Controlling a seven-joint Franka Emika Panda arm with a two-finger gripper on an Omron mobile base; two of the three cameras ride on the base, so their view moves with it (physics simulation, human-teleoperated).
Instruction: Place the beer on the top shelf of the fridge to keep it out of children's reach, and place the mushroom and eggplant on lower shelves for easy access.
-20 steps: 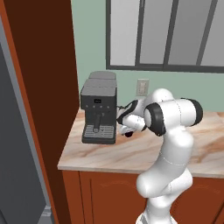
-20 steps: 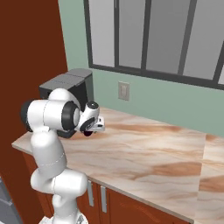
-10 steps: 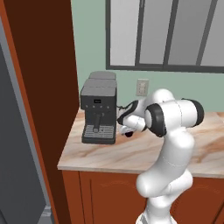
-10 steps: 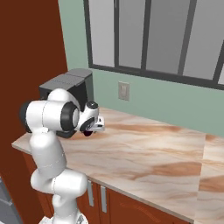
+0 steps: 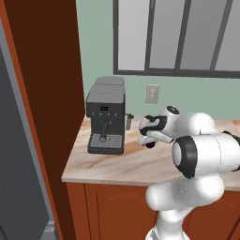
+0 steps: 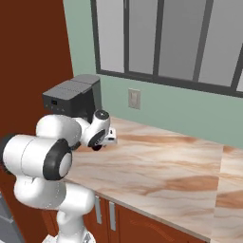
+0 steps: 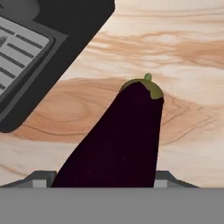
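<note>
A simulated kitchen corner with a marbled tan worktop (image 6: 171, 166) running under a pale green wall and a dark-framed window.

In the left base view a black coffee machine (image 5: 106, 121) stands at centre left of the frame, with a white wall socket (image 5: 152, 93) above and to its right. The white arm rises from the lower right, and its hand (image 5: 146, 138) sits at mid-frame, just right of the coffee machine and low over the worktop. A grey fridge (image 5: 18, 154) edge fills the far left.

In the hand view the eggplant (image 7: 118, 140), glossy dark purple with an olive-green stem cap at its upper end, fills the lower centre of the frame between the two finger tips. The hand looks closed around its broad end, though the contact itself is hidden at the bottom edge. The coffee machine's drip grille occupies the upper left corner.
</note>
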